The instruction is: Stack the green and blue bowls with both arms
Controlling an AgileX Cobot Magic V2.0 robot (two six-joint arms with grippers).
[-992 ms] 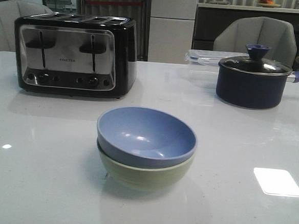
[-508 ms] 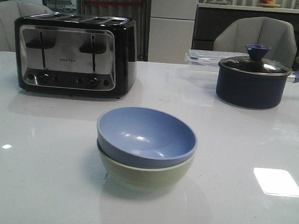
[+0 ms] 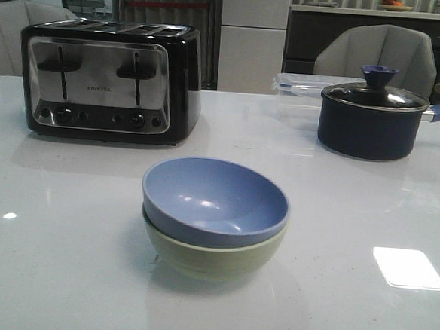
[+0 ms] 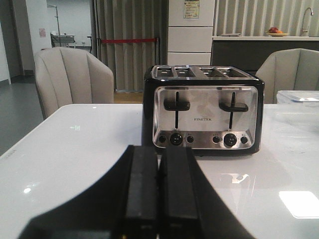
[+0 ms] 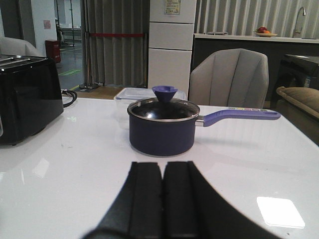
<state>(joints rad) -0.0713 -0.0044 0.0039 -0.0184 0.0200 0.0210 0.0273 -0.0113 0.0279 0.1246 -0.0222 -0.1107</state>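
Both pincers closed and empty; bowls already nested.

Left gripper [image 4: 158,199] has its two black fingers pressed flat together with nothing between them, and the right gripper [image 5: 163,199] is the same, neither one appearing in the front view. Ahead of the left one stands the toaster [image 4: 202,115]; ahead of the right one sits the navy pot [image 5: 162,127] with a clear lidded box [image 5: 130,94] behind it. No bowl shows in either wrist view. In the front view the blue bowl [image 3: 215,201] sits inside the green bowl [image 3: 206,258], slightly tilted, on the white table [image 3: 55,259], so the stacking looks done. Both bowls look rigid and fairly light; a pinch on the rim wall would likely hold best, since the curved sides may slip.
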